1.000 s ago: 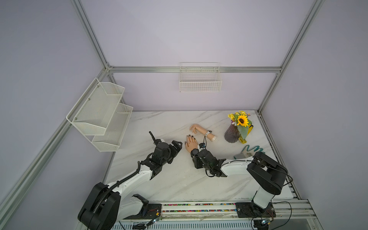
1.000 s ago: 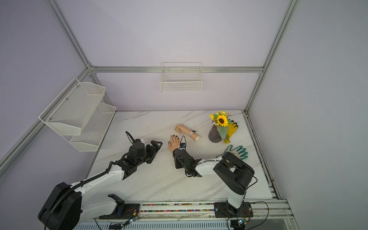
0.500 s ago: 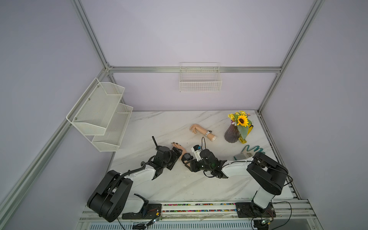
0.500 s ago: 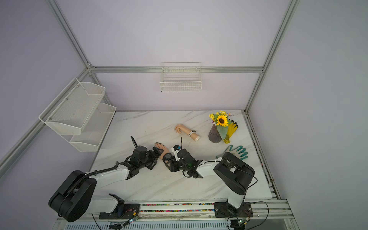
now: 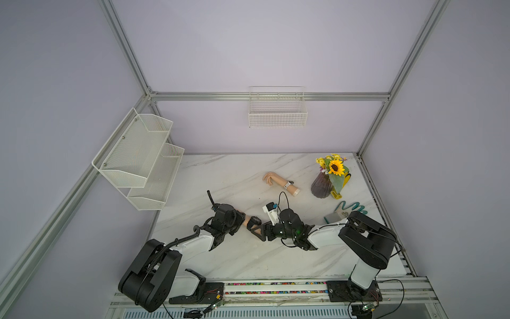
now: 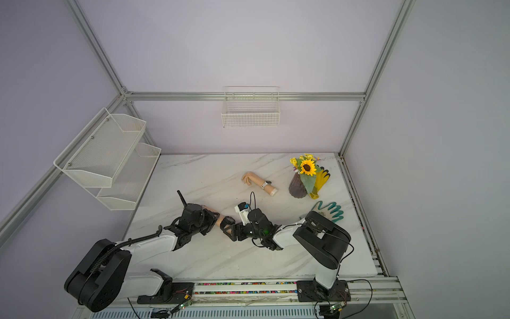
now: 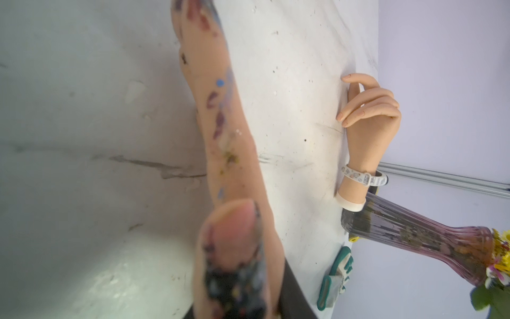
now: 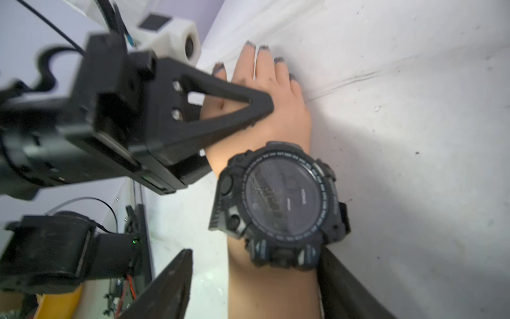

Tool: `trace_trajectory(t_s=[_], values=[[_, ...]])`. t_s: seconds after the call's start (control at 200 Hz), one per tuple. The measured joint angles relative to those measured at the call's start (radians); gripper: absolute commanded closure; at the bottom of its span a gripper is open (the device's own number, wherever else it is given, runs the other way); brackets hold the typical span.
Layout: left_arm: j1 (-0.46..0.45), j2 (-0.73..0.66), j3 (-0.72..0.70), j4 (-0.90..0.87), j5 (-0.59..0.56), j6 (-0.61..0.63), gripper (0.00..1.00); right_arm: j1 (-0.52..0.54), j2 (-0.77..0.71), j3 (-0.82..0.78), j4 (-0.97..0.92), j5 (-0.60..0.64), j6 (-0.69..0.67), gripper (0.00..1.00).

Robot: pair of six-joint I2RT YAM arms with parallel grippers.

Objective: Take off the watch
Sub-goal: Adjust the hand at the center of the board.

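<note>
A black watch [image 8: 281, 204] sits on the wrist of a mannequin hand [image 8: 265, 110] lying on the marble table [image 5: 220, 176]. In both top views the hand is between the two arms, the watch [image 5: 254, 221] showing next to my right gripper [image 5: 256, 229]. My left gripper [image 5: 239, 220] is shut on the hand, one finger [image 8: 234, 110] pressed across its back. My right gripper [image 8: 254, 287] is open and straddles the forearm just behind the watch. The left wrist view shows the hand's paint-smudged fingers [image 7: 220, 124] close up and blurred.
A second mannequin hand [image 5: 278, 181] with a white watch [image 5: 289, 185] lies farther back. A purple vase of sunflowers [image 5: 321, 187], a yellow glove [image 5: 343, 181] and a green glove [image 5: 352, 207] are at the back right. Wire shelves [image 5: 138, 157] and a wire basket [image 5: 277, 110] hang on the walls.
The hand with the black watch has been drawn forward and left, and turned. My left gripper came in and shut on the hand. My right gripper's jaws have widened.
</note>
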Motion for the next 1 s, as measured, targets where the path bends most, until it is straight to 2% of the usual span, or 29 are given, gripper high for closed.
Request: trace_trajectory(t_s=[0.1, 0.22, 0.37, 0.555, 0.695, 0.83, 0.92, 1.005], values=[[0.000, -0.014, 0.010, -0.058, -0.031, 0.018, 0.91, 0.010, -0.117, -0.038, 0.018, 0.086, -0.022, 0.15], [0.001, -0.020, 0.066, -0.176, -0.063, 0.051, 0.93, 0.047, -0.251, -0.059, 0.040, 0.245, -0.067, 0.14], [0.001, -0.007, 0.193, -0.378, -0.116, 0.138, 0.96, 0.149, -0.298, -0.056, 0.046, 0.435, -0.144, 0.14], [0.001, 0.029, 0.335, -0.546, -0.195, 0.225, 0.99, 0.249, -0.144, 0.037, 0.000, 0.536, -0.227, 0.14], [0.001, 0.068, 0.383, -0.634, -0.230, 0.260, 0.99, 0.301, 0.039, 0.158, -0.036, 0.572, -0.254, 0.13], [0.001, 0.134, 0.415, -0.676, -0.228, 0.278, 1.00, 0.317, 0.159, 0.195, -0.041, 0.600, -0.258, 0.13], [0.003, 0.159, 0.426, -0.687, -0.221, 0.280, 1.00, 0.317, 0.211, 0.205, -0.048, 0.616, -0.262, 0.17], [0.005, 0.161, 0.436, -0.697, -0.219, 0.287, 0.99, 0.316, 0.254, 0.216, -0.058, 0.617, -0.265, 0.25]])
